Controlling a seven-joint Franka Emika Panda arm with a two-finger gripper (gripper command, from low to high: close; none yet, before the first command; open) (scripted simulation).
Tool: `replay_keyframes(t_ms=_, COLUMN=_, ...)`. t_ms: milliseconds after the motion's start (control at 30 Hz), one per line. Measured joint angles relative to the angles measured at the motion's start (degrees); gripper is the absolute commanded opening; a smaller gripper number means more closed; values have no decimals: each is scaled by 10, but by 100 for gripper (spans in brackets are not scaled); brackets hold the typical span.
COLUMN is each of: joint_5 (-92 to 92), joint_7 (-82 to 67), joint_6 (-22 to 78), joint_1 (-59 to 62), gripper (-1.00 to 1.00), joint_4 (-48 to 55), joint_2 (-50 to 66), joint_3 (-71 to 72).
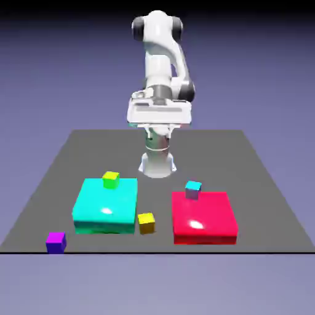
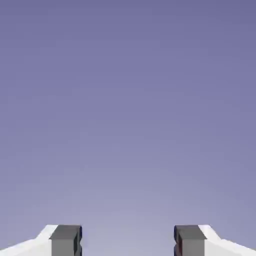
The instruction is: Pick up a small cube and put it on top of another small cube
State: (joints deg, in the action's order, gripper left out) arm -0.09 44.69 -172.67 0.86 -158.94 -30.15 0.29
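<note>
The small purple cube (image 1: pixel 56 242) sits on the grey table near its front edge, at the exterior view's left. The other small cube, lime yellow-green (image 1: pixel 111 179), rests on the far edge of a big flat cyan block (image 1: pixel 104 206). My gripper (image 1: pixel 160 123) hangs high above the table's near half, well away from both cubes. In the hand view the gripper (image 2: pixel 127 242) is open: its two grey fingertips (image 2: pixel 65 240) stand wide apart with nothing between them. Only the blue-violet backdrop shows beyond them, and no cube appears in that view.
A deeper yellow cube (image 1: pixel 146 223) lies on the table between the cyan block and a big flat red block (image 1: pixel 204 216). A light-blue cube (image 1: pixel 193 189) sits on the red block's far edge. The table's front edge (image 1: pixel 154 251) runs just in front of the purple cube.
</note>
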Motion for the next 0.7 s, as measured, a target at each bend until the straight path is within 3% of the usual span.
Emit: replay_keyframes(t_ms=700, joint_5=-15, joint_7=388, joint_6=232, joint_1=269, gripper=0, joint_4=359, joint_2=436, joint_3=51)
